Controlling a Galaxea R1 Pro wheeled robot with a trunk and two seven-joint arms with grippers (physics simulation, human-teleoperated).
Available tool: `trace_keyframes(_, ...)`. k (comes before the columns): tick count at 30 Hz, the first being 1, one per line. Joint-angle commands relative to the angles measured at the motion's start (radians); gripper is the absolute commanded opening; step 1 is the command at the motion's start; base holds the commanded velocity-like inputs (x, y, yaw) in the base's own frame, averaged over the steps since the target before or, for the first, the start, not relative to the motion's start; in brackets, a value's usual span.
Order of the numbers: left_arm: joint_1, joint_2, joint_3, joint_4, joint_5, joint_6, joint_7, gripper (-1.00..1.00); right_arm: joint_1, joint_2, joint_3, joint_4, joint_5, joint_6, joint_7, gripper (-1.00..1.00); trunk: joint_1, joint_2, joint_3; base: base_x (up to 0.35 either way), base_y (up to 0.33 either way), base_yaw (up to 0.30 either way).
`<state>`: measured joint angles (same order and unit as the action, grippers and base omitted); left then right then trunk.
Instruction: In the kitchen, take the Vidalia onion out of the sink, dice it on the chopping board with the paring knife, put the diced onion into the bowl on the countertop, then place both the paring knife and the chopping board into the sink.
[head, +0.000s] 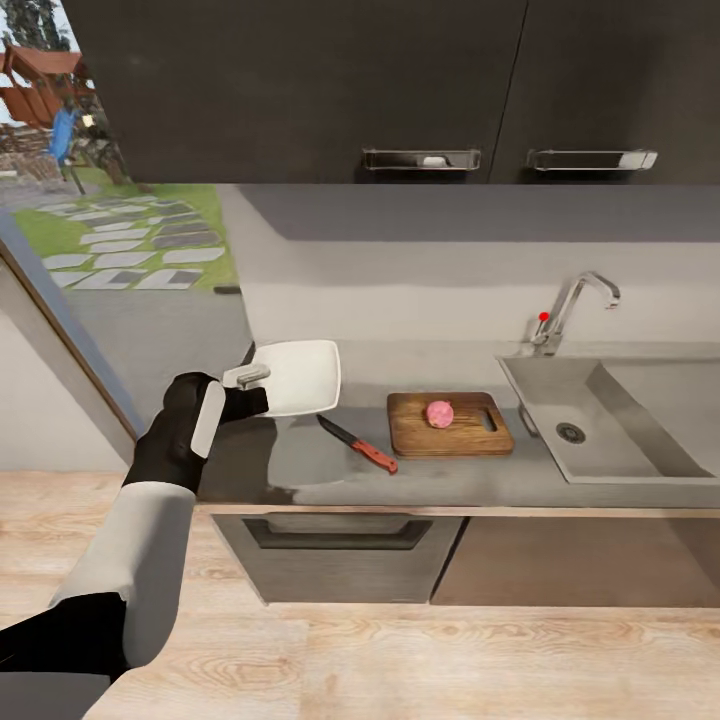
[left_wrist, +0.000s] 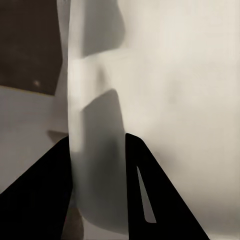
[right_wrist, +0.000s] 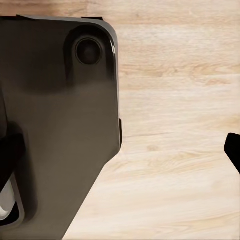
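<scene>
bowl (head: 297, 376): we hold it by the rim, lifted off the counter (head: 450, 470), likely to bring it to the onion
left gripper (head: 247, 378): jaws narrow, clamped across the bowl wall
onion (head: 440, 413): on board (head: 450, 424), apparently whole
knife (head: 357, 444): just left of board
right gripper: empty

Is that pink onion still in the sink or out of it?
Out. The onion sits on the chopping board on the countertop, beside the sink, whose basin looks bare.

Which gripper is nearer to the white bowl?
Left. The left gripper grips the white bowl's rim; the right wrist view shows wooden floor beside the robot's base.
</scene>
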<state>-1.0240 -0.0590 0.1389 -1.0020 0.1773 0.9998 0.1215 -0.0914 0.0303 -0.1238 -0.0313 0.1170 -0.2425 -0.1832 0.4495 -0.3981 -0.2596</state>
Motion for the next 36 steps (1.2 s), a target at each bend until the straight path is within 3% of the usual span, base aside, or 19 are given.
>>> trace_keyframes(1,-0.001,-0.001,0.002,-0.001,0.013,0.003,0.009,-1.0,-0.001,0.0,-0.008,0.001,0.01,-0.003,-0.004,1.0,0.001,-0.002,-0.002,0.0,0.038,0.0)
trace_keyframes(18,0.007,0.024,0.001,-0.001,-0.01,0.0,0.01,-1.0,-0.001,0.0,-0.008,0.001,0.011,-0.003,-0.004,1.0,0.001,-0.002,-0.002,0.0,0.005,0.0)
trace_keyframes(36,0.008,0.027,-0.004,0.003,-0.01,0.0,0.01,-1.0,-0.001,0.0,-0.008,0.001,0.011,-0.003,-0.004,1.0,0.001,-0.002,-0.002,0.063,0.0,0.0)
